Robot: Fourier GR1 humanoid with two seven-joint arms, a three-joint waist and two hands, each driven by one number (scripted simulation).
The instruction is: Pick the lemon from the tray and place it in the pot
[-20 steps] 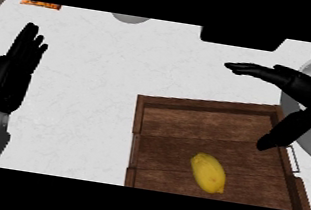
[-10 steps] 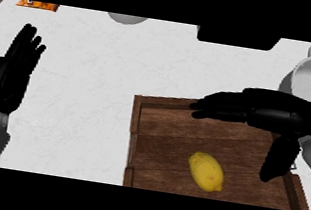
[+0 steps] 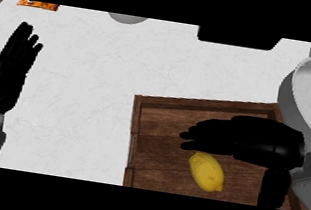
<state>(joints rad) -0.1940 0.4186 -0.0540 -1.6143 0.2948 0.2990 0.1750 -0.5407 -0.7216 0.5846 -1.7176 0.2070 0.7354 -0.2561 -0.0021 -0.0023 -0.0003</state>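
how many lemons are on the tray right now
1. The lemon lies on the wooden tray, near its front, just below the right hand. That hand covers part of the tray, so another could be hidden.

A white, faintly marbled stone counter top (image 3: 119, 71) fills most of the view. At its far edge sit a small orange packet (image 3: 37, 4), a pale grey rounded object (image 3: 127, 19) and a flat black rectangular block (image 3: 239, 38).
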